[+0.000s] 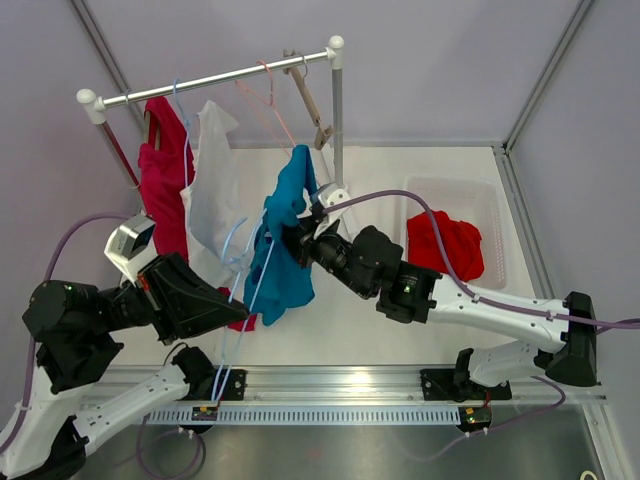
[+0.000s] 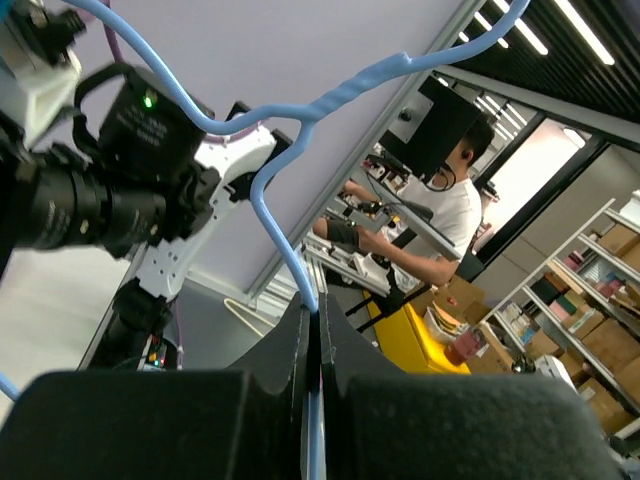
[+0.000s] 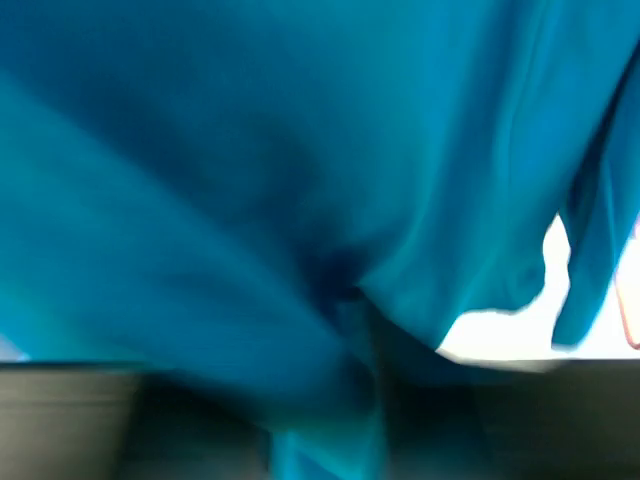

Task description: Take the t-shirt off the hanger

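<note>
Teal t-shirt (image 1: 280, 285) right against the right gripper (image 1: 298, 238) (its gap untellable, cloth-smothered); blue hanger (image 2: 345, 90) tight in left gripper (image 2: 318, 312).

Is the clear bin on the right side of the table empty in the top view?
No, a red garment lies crumpled inside the clear bin.

A silver metal rail (image 1: 215, 80) on white-capped posts crossed at eleven o'clock. From it hung a magenta garment (image 1: 165, 190) at ten o'clock, a white garment (image 1: 212, 190) just beside it, an empty pink wire hanger (image 1: 265, 105) and a tan wooden hanger (image 1: 310, 100). At three o'clock a clear plastic bin (image 1: 495, 225) held crumpled red cloth (image 1: 445, 245). In the left wrist view, a person in a white shirt (image 2: 450, 205) sat at two o'clock.
</note>
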Robot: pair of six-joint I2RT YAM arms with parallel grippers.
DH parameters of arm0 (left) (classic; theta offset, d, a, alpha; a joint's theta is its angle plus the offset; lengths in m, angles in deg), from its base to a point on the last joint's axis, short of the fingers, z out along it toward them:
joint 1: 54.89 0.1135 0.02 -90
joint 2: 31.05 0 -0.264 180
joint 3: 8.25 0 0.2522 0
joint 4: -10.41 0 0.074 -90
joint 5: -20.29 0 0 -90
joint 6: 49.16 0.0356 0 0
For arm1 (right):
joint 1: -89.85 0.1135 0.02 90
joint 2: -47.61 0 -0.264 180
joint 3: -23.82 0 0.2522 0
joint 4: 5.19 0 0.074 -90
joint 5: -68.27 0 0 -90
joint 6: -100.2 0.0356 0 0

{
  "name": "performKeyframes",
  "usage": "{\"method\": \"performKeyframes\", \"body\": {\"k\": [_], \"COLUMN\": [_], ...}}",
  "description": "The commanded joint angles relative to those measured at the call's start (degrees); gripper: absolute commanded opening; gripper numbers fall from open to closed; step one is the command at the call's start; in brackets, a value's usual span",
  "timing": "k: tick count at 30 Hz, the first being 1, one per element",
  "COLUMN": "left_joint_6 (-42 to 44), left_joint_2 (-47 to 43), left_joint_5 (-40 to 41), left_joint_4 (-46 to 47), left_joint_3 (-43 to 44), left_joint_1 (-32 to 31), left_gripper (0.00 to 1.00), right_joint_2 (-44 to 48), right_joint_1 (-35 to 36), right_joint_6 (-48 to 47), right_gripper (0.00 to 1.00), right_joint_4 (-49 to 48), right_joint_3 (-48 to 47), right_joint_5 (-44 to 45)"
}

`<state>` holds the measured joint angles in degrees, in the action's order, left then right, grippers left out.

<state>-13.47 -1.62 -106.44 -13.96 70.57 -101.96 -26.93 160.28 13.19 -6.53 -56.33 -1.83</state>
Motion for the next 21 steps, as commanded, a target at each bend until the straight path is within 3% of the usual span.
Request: {"method": "performKeyframes", "body": {"k": [1,3,5,9,14,20,21], "left_joint_6": [4.46,8.31,13.75,20.02,24.32,27.05,27.06], "left_joint_2": [-3.15,-4.11,-5.26,-7.45,-10.96,-13.43,-13.87], "left_joint_5": [-5.28,-5.11,-4.14,-2.21,-1.34,13.77,21.19], "left_joint_4": [-4.74,-12.10,-18.36,-31.10,-37.98,-40.10,-40.10], "left_joint_3": [3.41,5.77,8.67,14.82,14.75,11.15,10.88], "left_joint_1": [0.14,0.14,0.14,0.14,0.05,-0.04,-0.04], "left_gripper": [0.00,0.00,0.00,0.01,0.02,0.02,0.02], "right_joint_2": [0.19,1.23,2.99,6.68,13.44,17.15,16.89], "right_joint_1": [-0.91,-1.00,-1.00,-1.00,-0.91,-1.09,-1.00], "right_joint_6": [-0.52,-1.57,-1.84,1.75,7.21,3.97,2.65], "right_gripper": [0.17,0.04,0.01,0.00,0.00,0.00,0.00], "right_joint_4": [-0.13,0.67,1.03,4.09,11.22,18.86,20.09], "right_joint_3": [-4.27,-4.54,-4.10,-3.48,-4.27,-10.41,-12.86], "right_joint_5": [3.63,10.81,14.10,15.79,14.47,16.03,18.74]}}
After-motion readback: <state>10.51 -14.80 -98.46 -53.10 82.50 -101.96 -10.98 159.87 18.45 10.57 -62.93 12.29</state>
